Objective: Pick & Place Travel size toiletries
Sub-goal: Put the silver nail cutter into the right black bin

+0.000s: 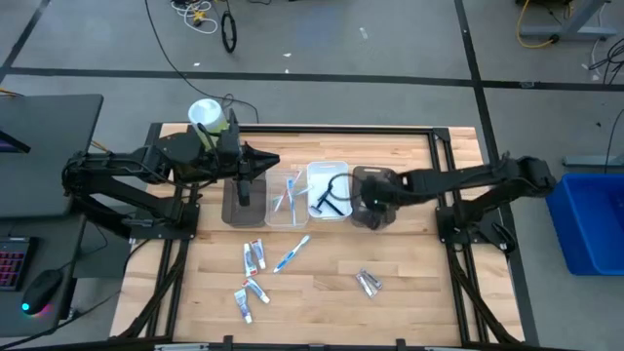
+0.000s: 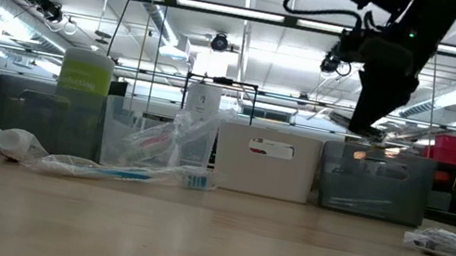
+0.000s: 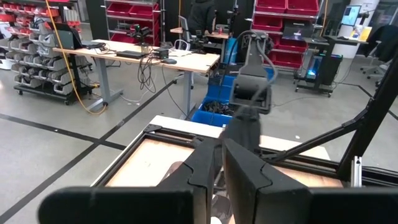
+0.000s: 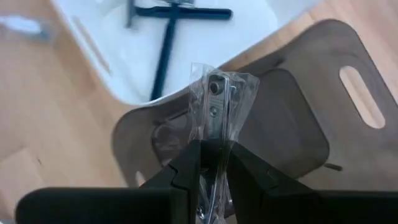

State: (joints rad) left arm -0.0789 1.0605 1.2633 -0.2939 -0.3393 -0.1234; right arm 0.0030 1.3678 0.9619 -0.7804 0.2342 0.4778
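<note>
While right end effector (image 4: 208,163) pinches wrapped silvery nail clipper above dark tray (image 4: 292,134), lower straight, release inside walls. Left end effector (image 3: 214,180) pressed together, parked over far-left tray (image 1: 242,205).

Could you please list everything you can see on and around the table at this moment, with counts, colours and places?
Trays: four in a row mid-table; dark, clear, white, dark.
Toothbrushes: blue-white, a few in the clear tray; one more loose on the wood.
Razors: black, in the white tray.
Toothpaste tubes: white-red-blue, about four, table front left.
Silvery nail clippers: two, front right.
Canister: one, green-white, back left corner.
Wrapped silvery item: one, clamped over the right-hand dark tray.
Left gripper: shut, empty, above the left dark tray.
Right gripper: holding the wrapped item.
</note>
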